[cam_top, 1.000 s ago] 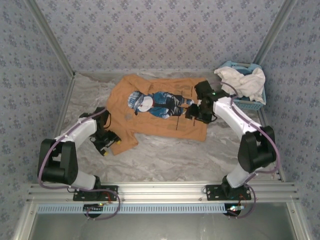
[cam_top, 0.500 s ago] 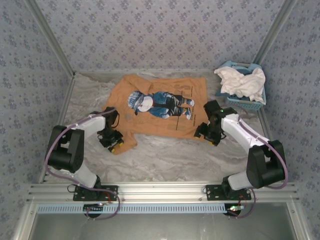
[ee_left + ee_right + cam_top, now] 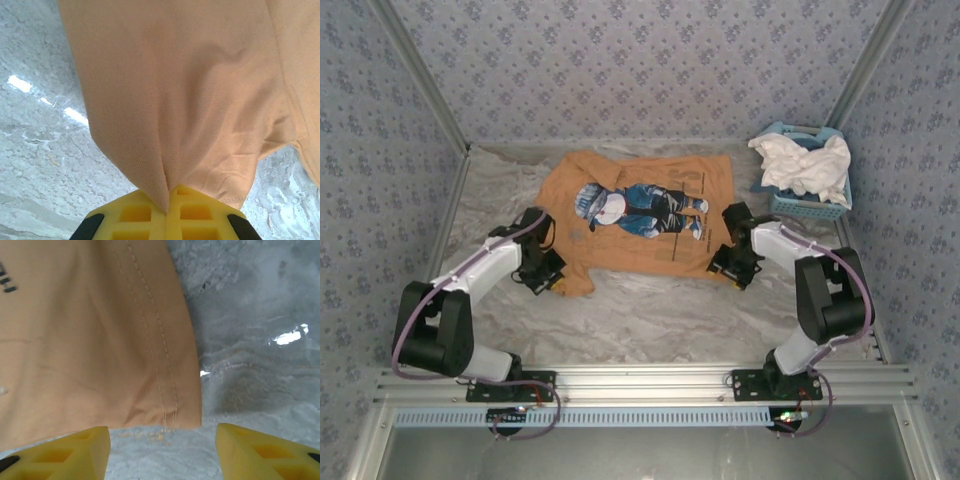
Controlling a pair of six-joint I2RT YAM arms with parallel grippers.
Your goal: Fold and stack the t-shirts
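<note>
Zero folds done: tan-orange printed cloth t-shirt (image 3: 640, 215) flat, left gripper (image 3: 167, 200) pinching sleeve (image 3: 170, 125), right gripper (image 3: 162, 437) spread; white cloth t-shirt (image 3: 805, 165) in blue lattice basket (image 3: 815, 209).

the tan-orange t-shirt (image 3: 620, 252) lies spread flat on the counter (image 3: 650, 310), print up, neck to the left and hem to the right, its blue, white and black figure lying sideways. its near-left sleeve (image 3: 175, 125) is gathered to a pinched point; the near-right hem corner (image 3: 170, 405) lies flat. the white t-shirt (image 3: 805, 165) sits crumpled in the light blue basket (image 3: 815, 208) at far right.
</note>
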